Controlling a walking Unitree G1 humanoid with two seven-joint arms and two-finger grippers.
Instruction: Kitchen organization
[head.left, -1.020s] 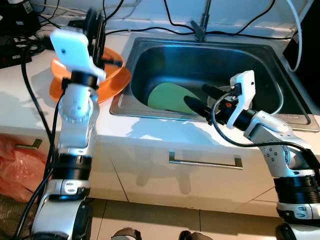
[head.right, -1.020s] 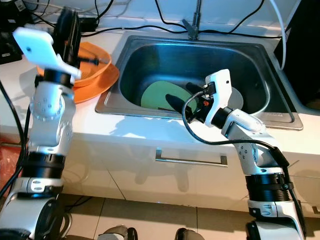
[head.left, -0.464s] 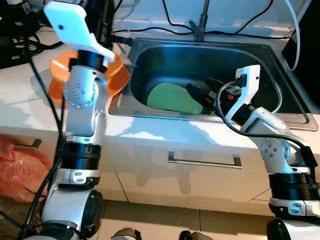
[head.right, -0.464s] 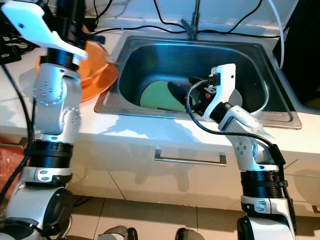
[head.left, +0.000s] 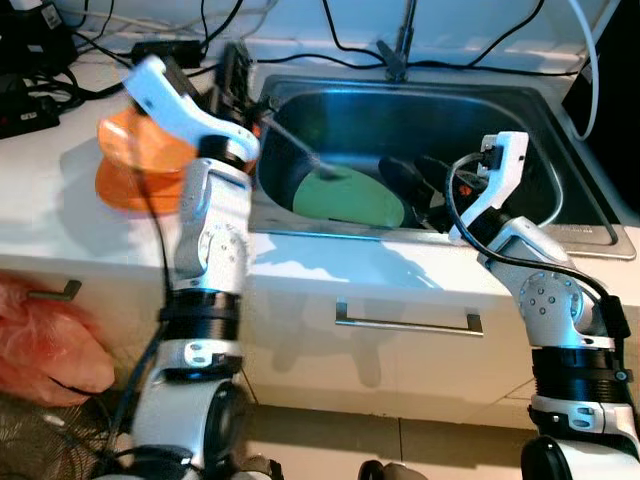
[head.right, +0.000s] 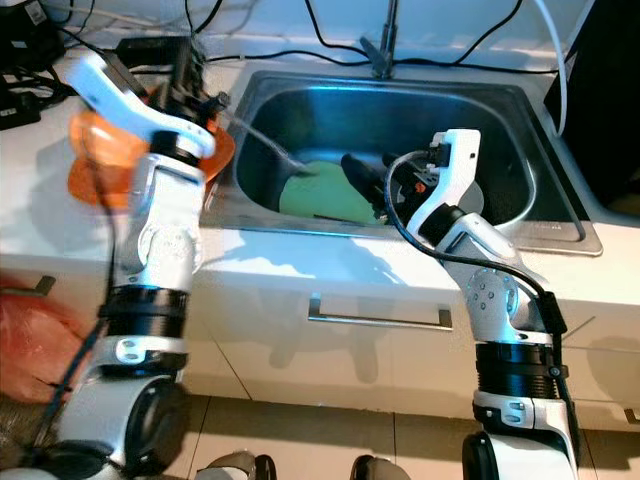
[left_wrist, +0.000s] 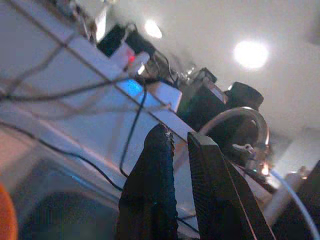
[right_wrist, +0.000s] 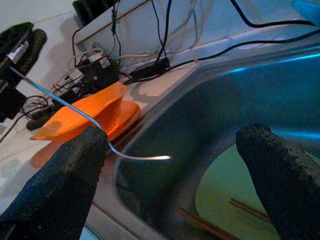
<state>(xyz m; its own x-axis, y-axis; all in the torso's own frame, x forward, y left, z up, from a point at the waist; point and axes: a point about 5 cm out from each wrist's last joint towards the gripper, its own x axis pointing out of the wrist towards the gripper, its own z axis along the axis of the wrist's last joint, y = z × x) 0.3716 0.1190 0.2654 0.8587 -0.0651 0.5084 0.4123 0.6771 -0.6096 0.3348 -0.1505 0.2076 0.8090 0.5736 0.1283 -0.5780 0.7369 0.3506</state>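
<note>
My left gripper (head.left: 240, 72) is raised at the sink's left rim, shut on a thin metal utensil (head.left: 295, 148). The utensil slants down into the steel sink (head.left: 500, 105), its tip above a green plate (head.left: 350, 197). In the right wrist view the utensil (right_wrist: 75, 107) crosses in front of an orange bowl (right_wrist: 87, 112). My right gripper (head.left: 405, 168) is inside the sink just right of the green plate, open with nothing between its fingers (right_wrist: 75, 185). Thin sticks (right_wrist: 250, 211) lie on the plate.
The orange bowl sits on an orange plate (head.left: 125, 160) on the white counter left of the sink. A faucet (head.left: 402, 45) stands at the sink's back rim, and black cables run along the wall. A drawer handle (head.left: 410, 322) is below the counter edge.
My left arm has swung from over the orange bowl toward the sink, carrying the utensil so its tip now hangs over the green plate. My right gripper has shifted slightly inside the sink.
</note>
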